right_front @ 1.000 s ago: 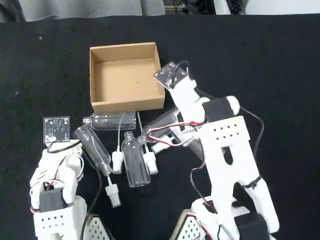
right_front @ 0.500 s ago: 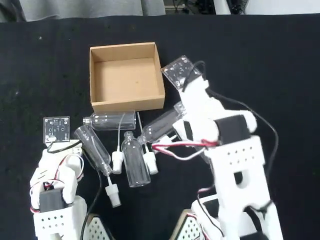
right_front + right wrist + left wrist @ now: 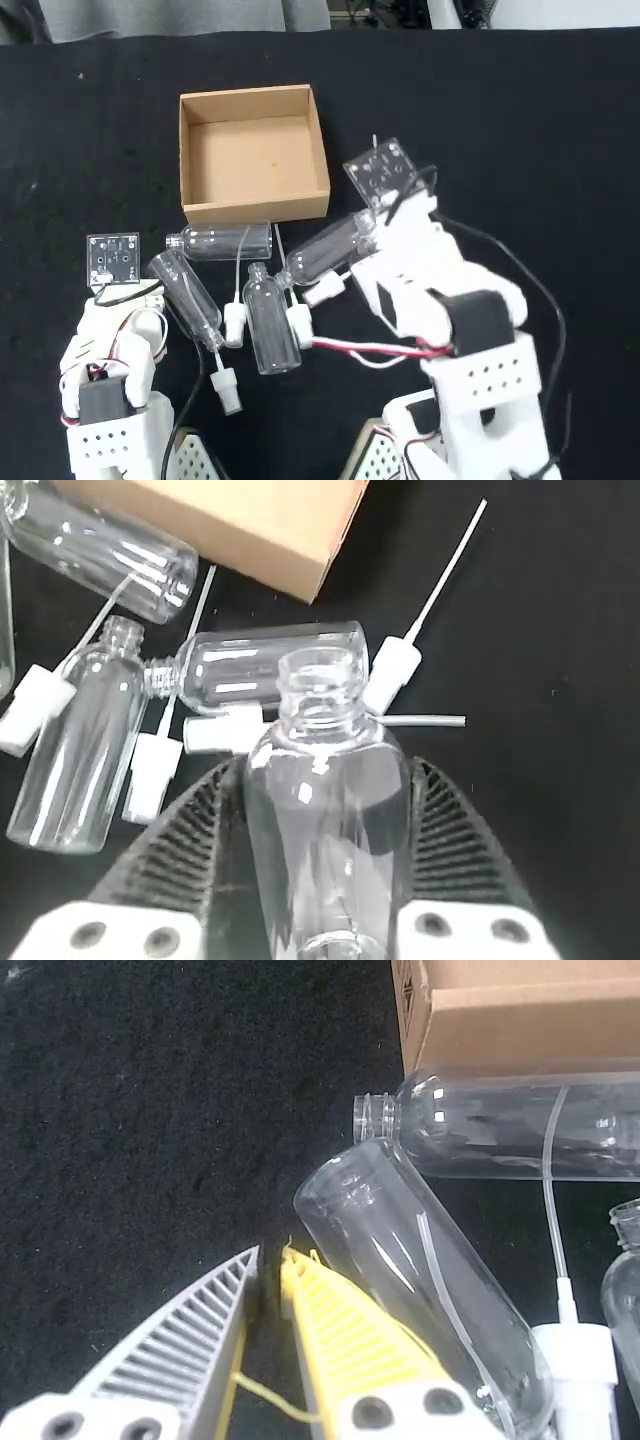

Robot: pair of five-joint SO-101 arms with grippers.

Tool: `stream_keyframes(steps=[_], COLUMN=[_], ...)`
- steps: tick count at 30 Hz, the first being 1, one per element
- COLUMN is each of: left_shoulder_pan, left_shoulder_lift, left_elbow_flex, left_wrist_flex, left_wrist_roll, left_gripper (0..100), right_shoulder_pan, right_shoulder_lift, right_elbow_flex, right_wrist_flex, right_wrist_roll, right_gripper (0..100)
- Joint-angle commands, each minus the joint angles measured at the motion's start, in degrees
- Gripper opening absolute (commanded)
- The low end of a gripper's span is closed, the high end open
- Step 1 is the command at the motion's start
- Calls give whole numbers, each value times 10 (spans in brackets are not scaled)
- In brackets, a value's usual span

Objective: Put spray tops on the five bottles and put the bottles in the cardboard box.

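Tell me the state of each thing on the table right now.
cardboard box: open, empty.
right claw: shut on the held bottle.
held bottle: neck open, no spray top.
left claw: shut, empty.
bottle beside the box: lying down, no spray top.
spray top: loose, on no bottle.

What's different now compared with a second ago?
The right arm raised its gripper a little and turned it, uncovering more of a lying bottle. The right gripper is shut on an uncapped bottle. The left arm, the box, the other bottles and the spray tops stayed put.
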Motion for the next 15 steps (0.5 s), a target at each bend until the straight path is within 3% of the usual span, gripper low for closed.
stream_keyframes(steps=[1,5,15], left_shoulder_pan=[-9,-40,-48], left_shoulder_lift=[-3,-3,-3], left_elbow_flex=[-25,-33,-41], left_wrist_flex=[7,11,13], left_wrist_roll=[3,48,54], left_gripper=[91,152,196], right_shoulder_pan=[-1,31,102], right_shoulder_lift=[-51,-91,-165], right_elbow_flex=[54,95,171], right_wrist_flex=[-69,-104,-164], right_wrist_roll=[-12,-32,-73], right_gripper=[113,113,113])
